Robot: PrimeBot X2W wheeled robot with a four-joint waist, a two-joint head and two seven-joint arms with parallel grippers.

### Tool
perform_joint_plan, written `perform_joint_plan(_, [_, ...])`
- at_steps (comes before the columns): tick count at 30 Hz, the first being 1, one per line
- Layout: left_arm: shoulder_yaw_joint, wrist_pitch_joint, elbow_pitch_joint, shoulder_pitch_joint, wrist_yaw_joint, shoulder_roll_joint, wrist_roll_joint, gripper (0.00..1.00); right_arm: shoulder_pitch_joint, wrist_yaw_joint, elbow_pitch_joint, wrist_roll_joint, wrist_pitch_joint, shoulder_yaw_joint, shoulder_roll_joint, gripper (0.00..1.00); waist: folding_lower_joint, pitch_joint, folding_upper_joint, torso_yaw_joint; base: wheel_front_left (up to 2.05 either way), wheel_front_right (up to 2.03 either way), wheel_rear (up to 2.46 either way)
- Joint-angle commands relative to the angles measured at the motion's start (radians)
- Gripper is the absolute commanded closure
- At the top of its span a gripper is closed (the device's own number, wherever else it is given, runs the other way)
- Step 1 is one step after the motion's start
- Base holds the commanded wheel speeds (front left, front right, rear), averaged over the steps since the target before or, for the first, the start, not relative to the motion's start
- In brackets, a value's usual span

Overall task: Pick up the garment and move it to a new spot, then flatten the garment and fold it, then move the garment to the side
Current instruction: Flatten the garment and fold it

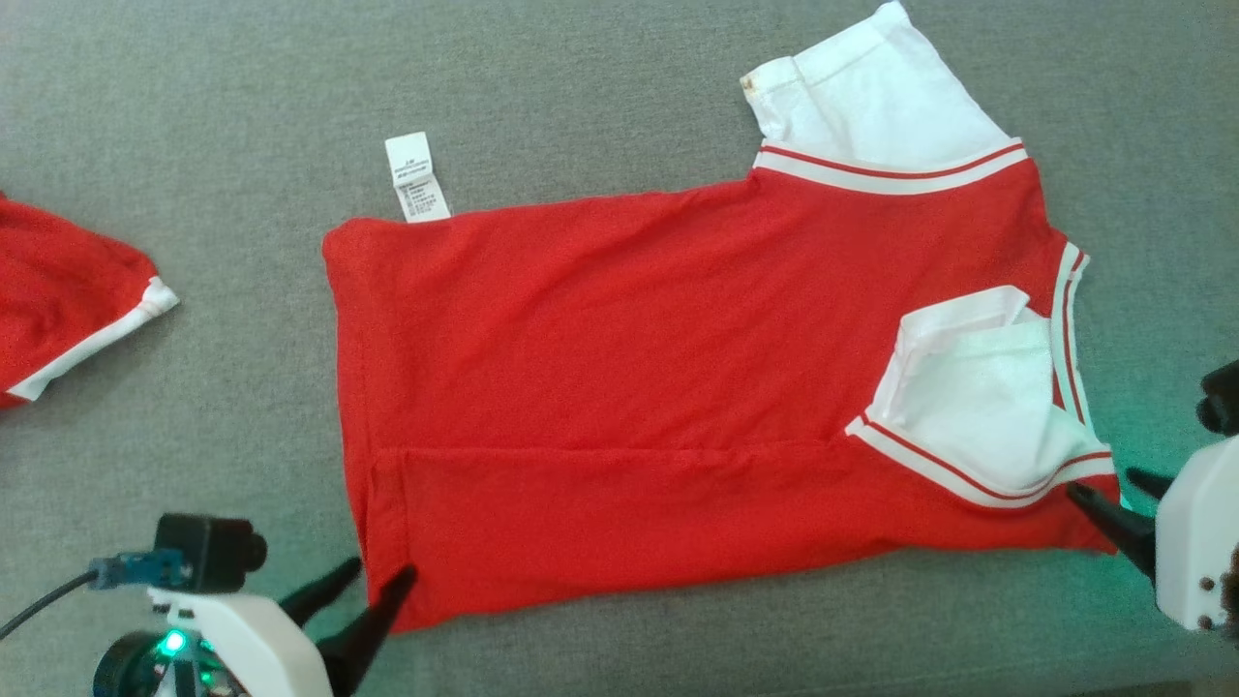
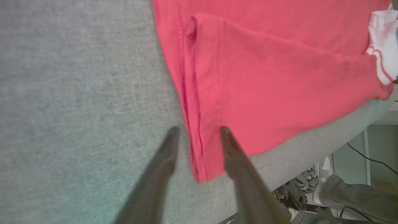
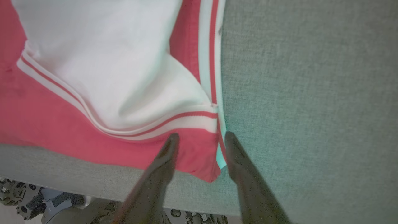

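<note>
Now red garment [image 1: 629,368] flat on grey surface [image 1: 194,145]. L gripper [image 1: 384,568] spread wide astride hem corner, R gripper [image 1: 1102,481] likewise at collar-end corner, neither pinching. 2nd red piece [image 1: 58,290] cut off at frame edge

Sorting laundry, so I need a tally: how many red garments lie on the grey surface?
2. One red shirt lies spread across the middle; a second red garment sits at the left edge, partly cut off by the frame.
</note>
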Motion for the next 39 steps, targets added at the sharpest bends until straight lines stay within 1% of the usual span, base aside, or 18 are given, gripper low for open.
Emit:
perform_joint_plan(1, [0.042, -0.012, -0.017, -0.043, 0.015, 0.017, 0.021, 0.00, -0.003, 0.007, -0.051, 0.002, -0.012, -0.005, -0.037, 0.00, 0.0000, 0.003, 0.0000, 0.002, 0.00, 0.00, 0.00])
perform_joint_plan(3, [0.058, -0.033, -0.024, -0.047, 0.028, 0.027, 0.047, 0.00, 0.001, 0.007, -0.082, 0.013, -0.023, -0.022, -0.049, 0.00, 0.0000, 0.009, 0.0000, 0.001, 0.00, 0.00, 0.00])
perform_joint_plan(6, [0.123, -0.063, -0.067, -0.054, 0.054, 0.069, 0.074, 0.00, -0.051, 0.007, -0.165, 0.045, -0.036, -0.073, -0.066, 0.00, 0.0000, 0.034, 0.0000, -0.008, 0.00, 0.00, 0.00])
perform_joint_plan(8, [0.186, -0.088, -0.095, -0.098, 0.078, 0.085, 0.083, 0.00, -0.139, 0.007, -0.209, 0.054, -0.038, -0.097, -0.061, 0.00, 0.0000, 0.069, 0.0000, -0.009, 0.00, 0.00, 0.00])
perform_joint_plan(10, [0.220, -0.101, -0.094, -0.182, 0.090, 0.102, 0.116, 0.00, -0.256, 0.007, -0.212, 0.029, -0.046, -0.078, -0.055, 0.00, 0.0000, 0.108, 0.0000, -0.004, 0.00, 0.00, 0.00])
perform_joint_plan(11, [0.220, -0.101, -0.083, -0.233, 0.093, 0.094, 0.122, 0.00, -0.320, 0.007, -0.195, 0.009, -0.053, -0.057, -0.044, 0.00, 0.0000, 0.127, 0.0000, 0.001, 0.00, 0.00, 0.00])
perform_joint_plan(14, [0.178, -0.096, -0.008, -0.399, 0.090, 0.035, 0.132, 0.00, -0.516, 0.007, -0.078, -0.082, -0.107, 0.019, 0.013, 0.00, 0.0000, 0.174, 0.0000, 0.020, 0.00, 0.00, 0.00])
perform_joint_plan(18, [0.086, -0.100, 0.139, -0.582, 0.073, -0.053, 0.181, 0.00, -0.715, 0.007, 0.138, -0.196, -0.200, 0.100, 0.088, 0.00, 0.0000, 0.215, 0.0000, 0.052, 0.00, 0.00, 0.00])
perform_joint_plan(22, [0.017, -0.108, 0.274, -0.681, 0.035, -0.131, 0.193, 0.00, -0.818, 0.007, 0.331, -0.261, -0.286, 0.137, 0.131, 0.00, 0.0000, 0.219, 0.0000, 0.081, 0.00, 0.00, 0.00])
perform_joint_plan(24, [-0.009, -0.109, 0.319, -0.710, 0.012, -0.153, 0.195, 0.00, -0.846, 0.007, 0.402, -0.278, -0.313, 0.152, 0.137, 0.00, 0.0000, 0.220, 0.0000, 0.090, 0.00, 0.00, 0.00])
perform_joint_plan(26, [-0.029, -0.104, 0.353, -0.729, -0.007, -0.170, 0.191, 0.00, -0.867, 0.007, 0.461, -0.291, -0.336, 0.160, 0.142, 0.00, 0.0000, 0.219, 0.0000, 0.094, 0.00, 0.00, 0.00])
perform_joint_plan(28, [-0.048, -0.097, 0.379, -0.744, -0.025, -0.175, 0.195, 0.00, -0.884, 0.007, 0.509, -0.299, -0.357, 0.161, 0.148, 0.00, 0.0000, 0.217, 0.0000, 0.097, 0.00, 0.00, 0.00])
perform_joint_plan(32, [-0.075, -0.074, 0.403, -0.760, -0.052, -0.186, 0.185, 0.00, -0.914, 0.007, 0.575, -0.304, -0.380, 0.171, 0.156, 0.00, 0.0000, 0.218, 0.0000, 0.096, 0.00, 0.00, 0.00])
perform_joint_plan(35, [-0.086, -0.058, 0.401, -0.766, -0.063, -0.188, 0.179, 0.00, -0.932, 0.007, 0.607, -0.304, -0.389, 0.184, 0.158, 0.00, 0.0000, 0.217, 0.0000, 0.096, 0.00, 0.00, 0.00])
perform_joint_plan(39, [-0.076, -0.059, 0.385, -0.769, -0.057, -0.194, 0.166, 0.00, -0.944, 0.007, 0.633, -0.302, -0.402, 0.193, 0.158, 0.00, 0.0000, 0.211, 0.0000, 0.098, 0.00, 0.00, 0.00])
